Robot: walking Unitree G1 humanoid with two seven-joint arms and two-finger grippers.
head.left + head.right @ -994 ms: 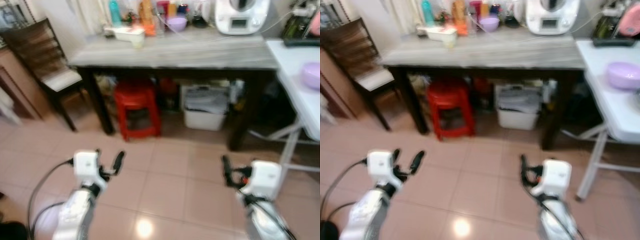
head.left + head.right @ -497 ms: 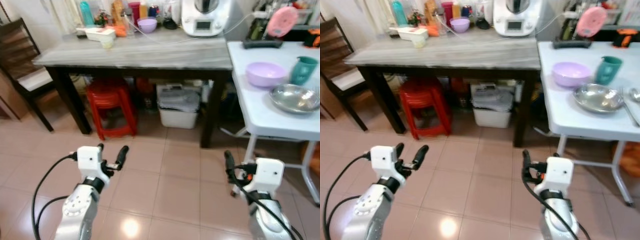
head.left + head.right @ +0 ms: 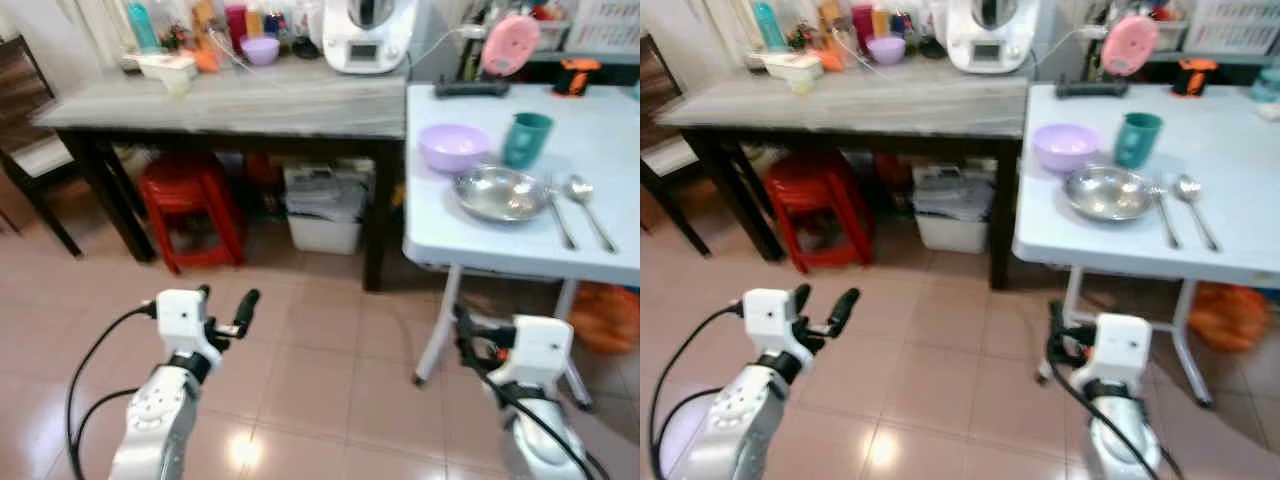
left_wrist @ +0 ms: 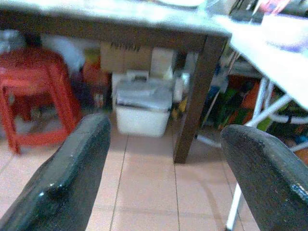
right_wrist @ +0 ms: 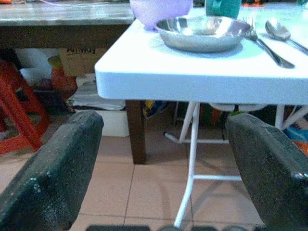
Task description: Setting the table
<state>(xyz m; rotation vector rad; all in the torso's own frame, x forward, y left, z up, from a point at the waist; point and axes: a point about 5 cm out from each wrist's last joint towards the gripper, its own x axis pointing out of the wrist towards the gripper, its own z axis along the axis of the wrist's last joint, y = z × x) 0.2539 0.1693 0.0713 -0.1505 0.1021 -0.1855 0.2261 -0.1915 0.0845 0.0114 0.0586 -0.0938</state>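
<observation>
since the earlier frames the camera has swung toward the robot's right, so the white bench with the tableware now sits in fuller view, while the dark wooden bench has slid toward the left; the things themselves lie as they did. on the white bench a lilac bowl stands near the corner beside the dark bench, a teal cup just to its right, and a steel bowl in front of both. a fork and a spoon lie side by side just right of the steel bowl.

both arms are held at about bench-top height over the tiled floor, short of the benches. the left gripper hovers over the floor in front of the dark bench, its fingers spread wide and holding nothing; past them its wrist view shows a red stool and a white lidded bin under the dark bench. the right gripper hangs in front of the white bench's front edge near its white leg, fingers likewise spread and empty, pointing toward the steel bowl.

at the back of the dark bench stand a white kitchen machine, a small purple bowl and a row of bottles.
</observation>
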